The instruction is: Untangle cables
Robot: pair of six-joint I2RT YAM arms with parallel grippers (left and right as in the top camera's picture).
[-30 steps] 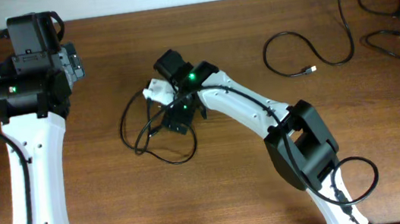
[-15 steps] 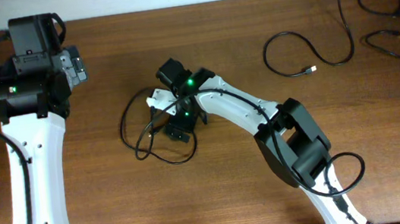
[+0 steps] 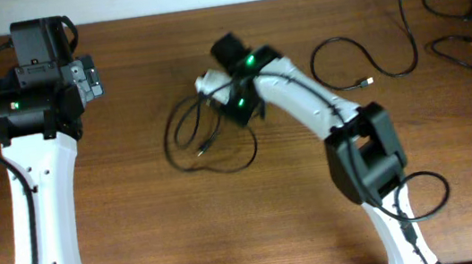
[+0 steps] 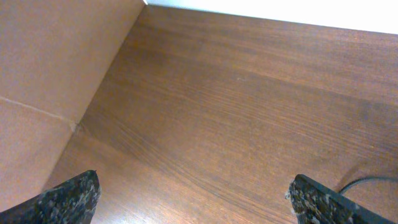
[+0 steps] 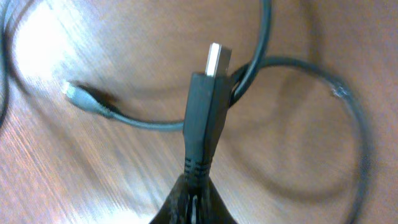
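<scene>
A tangle of black cables (image 3: pixel 206 143) lies in loops on the wooden table, left of centre. My right gripper (image 3: pixel 237 106) sits at its upper right edge. In the right wrist view this gripper (image 5: pixel 194 190) is shut on the base of a black USB plug (image 5: pixel 208 106), which points away from the fingers with its metal tip up. Another black cable (image 5: pixel 264 56) crosses behind the plug, and a small connector (image 5: pixel 79 94) lies to the left. My left gripper (image 3: pixel 88 78) hovers far to the left, open (image 4: pixel 196 205) over bare wood, holding nothing.
Two separate black cables lie at the back right: a looped one (image 3: pixel 363 62) and a coiled one (image 3: pixel 462 27). A strand of cable (image 4: pixel 367 182) shows at the lower right of the left wrist view. A brown wall (image 4: pixel 56 74) borders the table on the left.
My right gripper has shut on the USB plug and moved right and toward the back, dragging the tangle with it. The left arm has not moved.
</scene>
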